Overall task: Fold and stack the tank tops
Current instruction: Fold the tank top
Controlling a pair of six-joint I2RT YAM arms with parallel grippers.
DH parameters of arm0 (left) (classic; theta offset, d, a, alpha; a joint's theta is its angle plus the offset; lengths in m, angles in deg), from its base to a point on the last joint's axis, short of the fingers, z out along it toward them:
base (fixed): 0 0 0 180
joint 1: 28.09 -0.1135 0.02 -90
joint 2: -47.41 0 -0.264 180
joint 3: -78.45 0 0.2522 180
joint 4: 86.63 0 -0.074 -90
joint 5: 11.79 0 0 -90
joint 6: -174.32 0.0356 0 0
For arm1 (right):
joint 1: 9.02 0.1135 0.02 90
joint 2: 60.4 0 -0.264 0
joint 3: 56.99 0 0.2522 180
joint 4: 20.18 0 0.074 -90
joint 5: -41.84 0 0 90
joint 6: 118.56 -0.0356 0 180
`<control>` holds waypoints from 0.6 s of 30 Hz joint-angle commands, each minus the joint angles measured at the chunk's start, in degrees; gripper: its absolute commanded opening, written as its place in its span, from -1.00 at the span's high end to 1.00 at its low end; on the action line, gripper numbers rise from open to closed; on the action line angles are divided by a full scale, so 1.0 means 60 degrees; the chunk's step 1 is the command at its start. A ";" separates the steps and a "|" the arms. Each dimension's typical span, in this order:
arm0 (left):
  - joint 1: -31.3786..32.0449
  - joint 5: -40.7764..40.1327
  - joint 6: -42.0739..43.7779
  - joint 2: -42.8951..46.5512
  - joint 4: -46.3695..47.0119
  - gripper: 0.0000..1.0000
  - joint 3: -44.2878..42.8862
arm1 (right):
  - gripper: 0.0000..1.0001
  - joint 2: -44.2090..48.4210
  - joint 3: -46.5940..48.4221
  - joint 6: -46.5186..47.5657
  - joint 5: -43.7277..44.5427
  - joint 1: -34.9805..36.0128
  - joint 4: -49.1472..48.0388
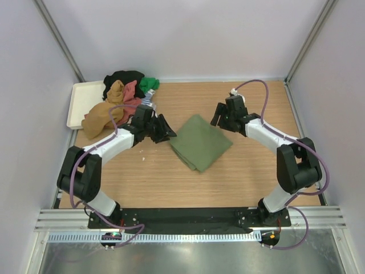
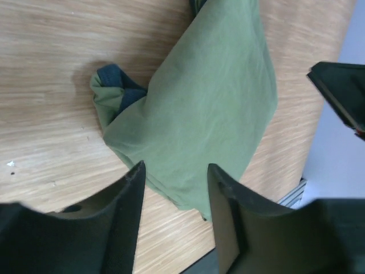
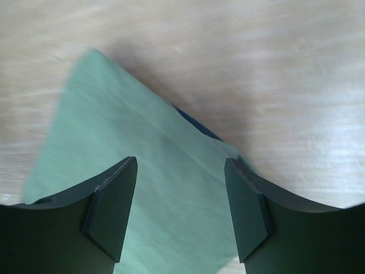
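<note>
Left end effector (image 1: 163, 129) and right end effector (image 1: 219, 117), both open, flank the folded olive-green cloth tank top (image 1: 201, 142), centre frame on the wooden worktop (image 1: 171, 185); stacking likely wants all layers pinched, lifted level.

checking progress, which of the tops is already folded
The olive green top, lying flat as a neat square mid-table. The rest sit crumpled in a heap at the far left by the tray.

We find no legible text, label or number in any view. The olive tank top (image 1: 201, 141) shows plain cloth.
</note>
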 commanded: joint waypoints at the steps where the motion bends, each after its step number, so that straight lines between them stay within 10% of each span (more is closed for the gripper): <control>1: 0.0044 -0.0309 0.0251 -0.0435 0.0036 0.18 -0.0055 | -0.37 -0.0219 -0.0490 0.0241 0.0487 0.0019 0.0295; 12: 0.0030 -0.0456 0.0529 -0.3261 -0.0080 0.55 -0.2103 | 0.05 -0.0177 -0.1603 0.0036 0.0063 0.0253 0.0456; 18: 0.0030 -0.0515 0.1142 -0.4508 -0.1061 0.42 -0.4623 | 0.06 0.1913 -0.3565 -0.0798 0.0076 0.1482 0.0236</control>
